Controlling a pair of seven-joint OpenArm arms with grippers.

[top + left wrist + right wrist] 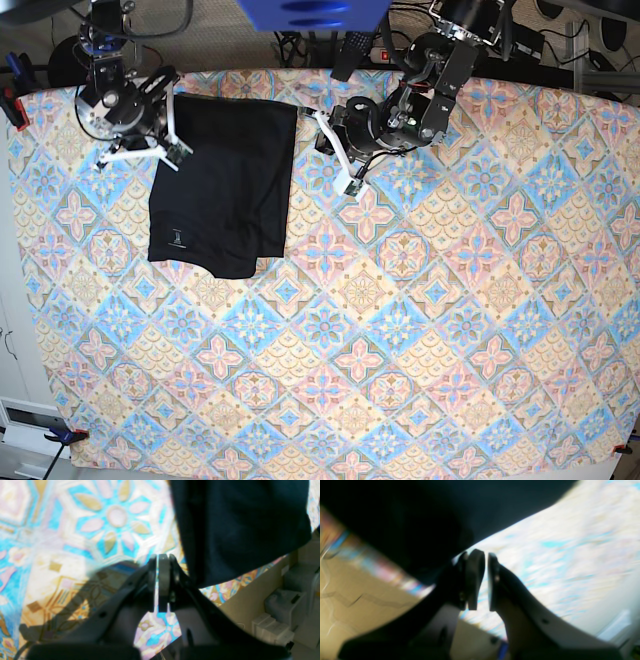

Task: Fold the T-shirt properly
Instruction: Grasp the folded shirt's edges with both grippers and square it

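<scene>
Jaws of the left gripper (pixel 158 557) pressed nearly together in the left wrist view, only a thin bright slit between the grey pads (pixel 163 580), nothing pinched there. Just to the right and above, the T-shirt (pixel 240 527), black and matte, filling the upper right corner, its lower edge slanting down to a point close beside the right finger. Not possible to tell whether cloth and finger touch. Underneath, the patterned tablecloth (pixel 82 530) in turquoise, pink and ochre, with the arm's shadow across it. Off the table edge at lower right, pale boxes (pixel 282 615), blurred.

Right wrist view blurred. Jaws of the right gripper (pixel 486 555) close together with a narrow gap, bright cloth pattern visible through it, nothing held. Black T-shirt (pixel 407 517) across the top and left, dark and featureless, running down behind the left finger; contact unclear. Tablecloth (pixel 557 555) washed out on the right, a tan surface (pixel 357 600) at lower left.

Base view from above. T-shirt (pixel 225 185) folded into a tall dark rectangle in the upper left part of the tablecloth (pixel 420 330), a small pale mark near its lower left corner, bottom edge slightly uneven. Right gripper (pixel 170 145) at the shirt's upper left edge, touching or just over it. Left gripper (pixel 335 150) just beside the shirt's upper right corner, over bare tablecloth. Jaw gaps too small to read from here.
</scene>
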